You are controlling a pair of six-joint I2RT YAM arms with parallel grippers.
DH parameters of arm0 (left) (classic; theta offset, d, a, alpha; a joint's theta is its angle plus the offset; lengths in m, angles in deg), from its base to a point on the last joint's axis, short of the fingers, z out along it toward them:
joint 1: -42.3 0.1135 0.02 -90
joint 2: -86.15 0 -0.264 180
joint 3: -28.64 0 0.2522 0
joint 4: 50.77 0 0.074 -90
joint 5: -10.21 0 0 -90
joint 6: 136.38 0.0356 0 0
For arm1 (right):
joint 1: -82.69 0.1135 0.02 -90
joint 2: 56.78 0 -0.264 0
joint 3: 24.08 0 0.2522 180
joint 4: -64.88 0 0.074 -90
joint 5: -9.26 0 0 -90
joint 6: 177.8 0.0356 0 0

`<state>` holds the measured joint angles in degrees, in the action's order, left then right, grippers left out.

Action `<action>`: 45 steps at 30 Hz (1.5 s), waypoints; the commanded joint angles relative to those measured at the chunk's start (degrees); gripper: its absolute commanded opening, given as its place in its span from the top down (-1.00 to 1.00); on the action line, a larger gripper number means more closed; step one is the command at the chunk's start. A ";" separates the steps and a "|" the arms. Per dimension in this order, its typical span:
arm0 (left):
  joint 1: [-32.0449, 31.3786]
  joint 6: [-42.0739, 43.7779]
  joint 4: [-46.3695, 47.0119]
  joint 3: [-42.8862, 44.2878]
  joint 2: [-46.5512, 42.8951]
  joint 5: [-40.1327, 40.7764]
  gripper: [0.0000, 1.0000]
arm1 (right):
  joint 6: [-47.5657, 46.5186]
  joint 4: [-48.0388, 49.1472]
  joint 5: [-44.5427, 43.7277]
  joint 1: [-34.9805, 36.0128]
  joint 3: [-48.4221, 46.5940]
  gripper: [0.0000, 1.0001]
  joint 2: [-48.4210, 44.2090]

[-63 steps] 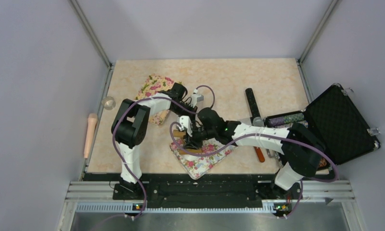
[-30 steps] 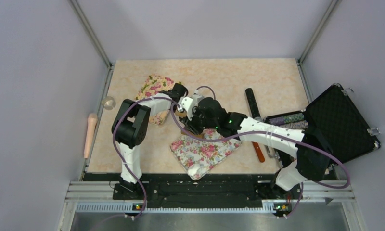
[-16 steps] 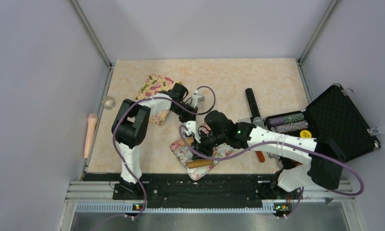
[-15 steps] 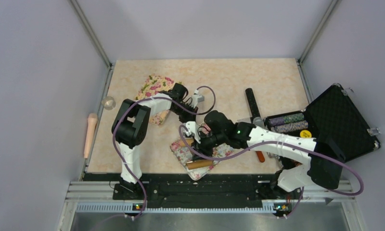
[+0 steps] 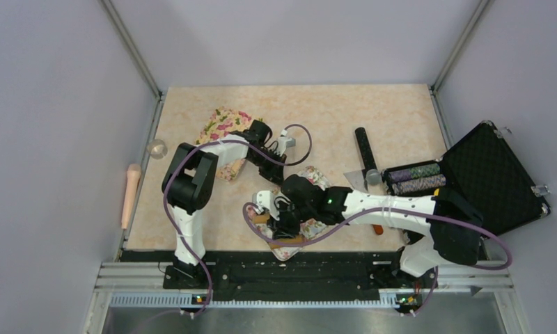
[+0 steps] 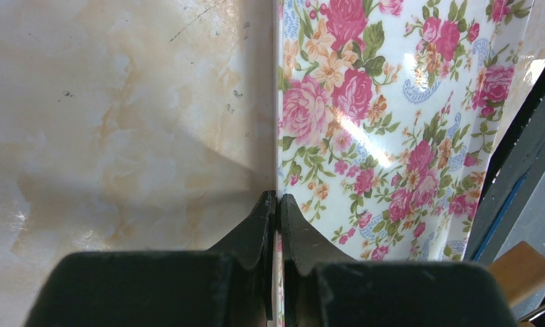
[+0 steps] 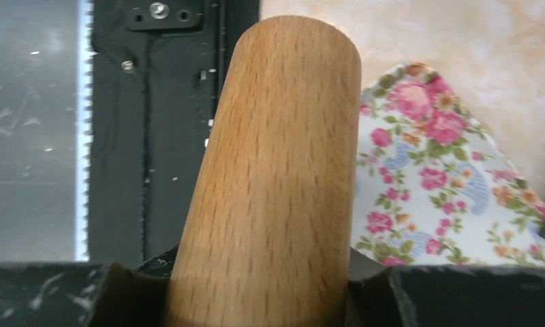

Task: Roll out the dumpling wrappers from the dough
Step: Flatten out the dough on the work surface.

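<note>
On table (image 5: 373,104), two floral mats (image 5: 221,124) (image 5: 316,177), left gripper (image 6: 278,204) pinching one edge, right gripper (image 7: 256,279) clamping one rolling pin (image 7: 276,150).

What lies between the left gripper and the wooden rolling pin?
The floral mat, its edge pinched by the left gripper; the left wrist view shows it.

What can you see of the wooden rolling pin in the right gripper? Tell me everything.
The rolling pin is a plain cylinder of light, bare wood with fine dark grain flecks and a softly rounded end. The right gripper is shut on it, a black finger on either side. It lies over the near corner of the floral mat, its end pointing left, alongside the black base rail. Whether it presses on the mat cannot be told; no dough shows on it.
</note>
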<state>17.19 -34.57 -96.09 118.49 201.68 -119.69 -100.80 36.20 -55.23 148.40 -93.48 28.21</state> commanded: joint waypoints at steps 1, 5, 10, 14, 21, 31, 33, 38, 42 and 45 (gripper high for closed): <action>0.22 0.88 -0.05 1.03 0.82 -0.31 1.00 | -2.67 6.59 -10.04 -1.24 1.17 1.00 -1.88; 0.13 1.02 0.07 0.84 0.61 -0.44 1.00 | -2.74 7.62 -10.21 -5.69 2.46 1.00 -3.45; 0.17 1.01 -0.02 0.92 0.70 -0.50 1.00 | -4.84 8.32 -11.70 -8.35 3.83 1.00 -3.90; 0.15 1.07 0.00 1.02 0.76 -0.49 1.00 | -6.39 2.89 -7.04 -8.91 0.12 1.00 -5.12; 0.08 1.24 -0.68 1.61 1.64 -1.32 1.00 | -0.10 1.19 -6.00 -8.95 -11.72 1.00 -1.68; 0.12 2.33 -1.80 1.91 2.05 -3.16 1.00 | -6.09 12.57 -24.52 -8.96 -16.78 1.00 11.84; 0.10 2.42 -1.77 1.83 1.92 -3.30 1.00 | -5.97 13.15 -24.66 -9.02 -17.01 1.00 13.61; 0.06 2.51 -1.50 1.36 1.58 -3.51 1.00 | -3.33 15.21 -24.18 -9.20 -14.73 1.00 13.64; 0.10 2.46 -1.35 1.30 1.42 -3.37 1.00 | -3.58 16.77 -24.63 -9.24 -12.64 1.00 13.08; 0.08 2.37 -1.33 1.19 1.16 -3.17 1.00 | -2.20 16.94 -24.14 -9.26 -11.83 1.00 11.98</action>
<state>17.37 -33.02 -96.70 119.35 202.71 -121.98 -104.60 49.08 -78.31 139.57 -105.98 43.77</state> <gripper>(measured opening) 0.066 0.307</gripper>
